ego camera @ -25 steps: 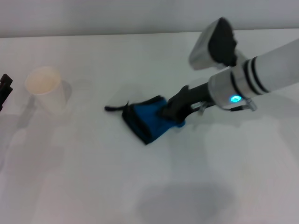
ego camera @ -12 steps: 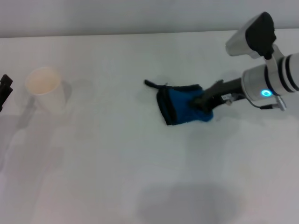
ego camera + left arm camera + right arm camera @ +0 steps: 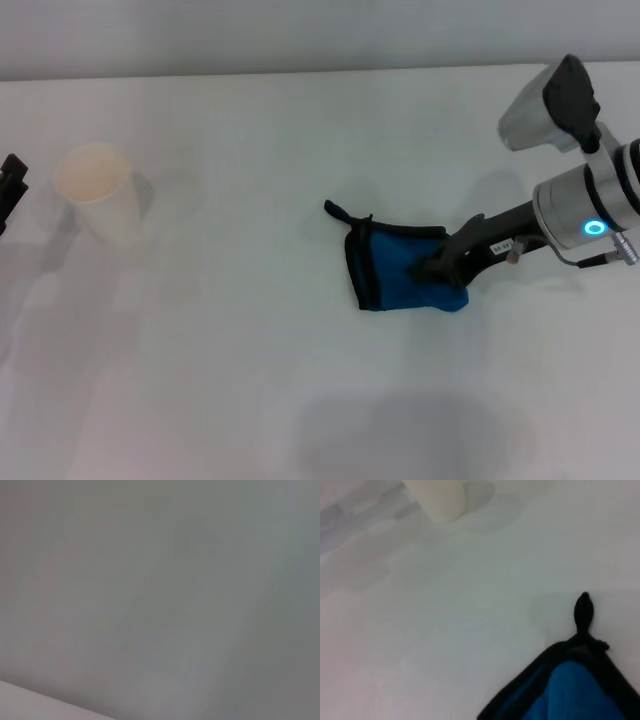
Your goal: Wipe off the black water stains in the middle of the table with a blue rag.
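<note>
The blue rag (image 3: pixel 395 270) lies crumpled on the white table (image 3: pixel 250 350), right of the middle, with its black loop (image 3: pixel 335 211) pointing to the far left. My right gripper (image 3: pixel 441 267) reaches in from the right, low on the table, and is shut on the rag's right part. The right wrist view shows the rag's corner (image 3: pixel 575 695) and loop (image 3: pixel 583 611) on the bare table (image 3: pixel 445 630). No black water stain shows in any view; the spot under the rag is hidden. My left gripper (image 3: pixel 10 185) is parked at the table's left edge.
A white paper cup (image 3: pixel 100 190) stands at the far left of the table, close to the left gripper; it also shows in the right wrist view (image 3: pixel 442 497). The table's far edge runs along the back. The left wrist view shows only a plain grey surface.
My right gripper has dragged the blue rag from the middle of the table to the right and slightly nearer. The cup and left arm have not moved.
</note>
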Robot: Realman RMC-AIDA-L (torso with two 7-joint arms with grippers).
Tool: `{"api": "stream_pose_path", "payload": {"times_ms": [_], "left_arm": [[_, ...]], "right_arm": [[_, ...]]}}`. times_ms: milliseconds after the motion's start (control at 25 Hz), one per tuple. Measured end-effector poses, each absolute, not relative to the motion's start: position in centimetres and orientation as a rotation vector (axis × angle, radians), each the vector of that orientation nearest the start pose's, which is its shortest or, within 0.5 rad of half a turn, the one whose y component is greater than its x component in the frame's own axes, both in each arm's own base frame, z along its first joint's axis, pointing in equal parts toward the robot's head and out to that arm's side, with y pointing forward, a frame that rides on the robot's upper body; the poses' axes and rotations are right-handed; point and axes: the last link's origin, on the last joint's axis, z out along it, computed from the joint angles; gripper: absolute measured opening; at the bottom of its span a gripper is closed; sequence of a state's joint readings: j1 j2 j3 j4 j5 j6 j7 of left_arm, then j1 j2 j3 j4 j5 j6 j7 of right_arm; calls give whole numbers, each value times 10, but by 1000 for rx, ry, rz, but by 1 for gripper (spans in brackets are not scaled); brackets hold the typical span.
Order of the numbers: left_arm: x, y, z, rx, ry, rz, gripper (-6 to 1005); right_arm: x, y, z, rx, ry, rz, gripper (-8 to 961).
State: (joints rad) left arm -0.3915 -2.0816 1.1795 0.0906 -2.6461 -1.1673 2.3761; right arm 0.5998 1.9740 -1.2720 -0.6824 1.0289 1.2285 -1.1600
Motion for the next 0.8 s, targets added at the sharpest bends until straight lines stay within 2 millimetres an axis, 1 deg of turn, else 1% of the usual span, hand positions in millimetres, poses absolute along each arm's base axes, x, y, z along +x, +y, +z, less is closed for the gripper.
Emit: {"api": "stream_pose_path", "payload": {"times_ms": [320, 520, 560, 680, 800], "left_arm": [[-351, 312, -13, -1651, -946, -936, 859], [-351, 312, -13, -1651, -946, -936, 859], [-351, 311, -13, -1651, -947, -936, 859], [-351, 311, -13, -1650, -948, -935, 859], [-351, 311, -13, -1650, -948, -935, 859]], "right_arm": [[278, 359, -25, -2721, 1053, -111, 155], [278, 361, -18, -2708, 1026, -101, 164], [276, 362, -17, -2704, 1014, -92, 183], [272, 364, -11, -2668, 992, -18, 238], [270, 370, 2, -2590, 989, 123, 294]]}}
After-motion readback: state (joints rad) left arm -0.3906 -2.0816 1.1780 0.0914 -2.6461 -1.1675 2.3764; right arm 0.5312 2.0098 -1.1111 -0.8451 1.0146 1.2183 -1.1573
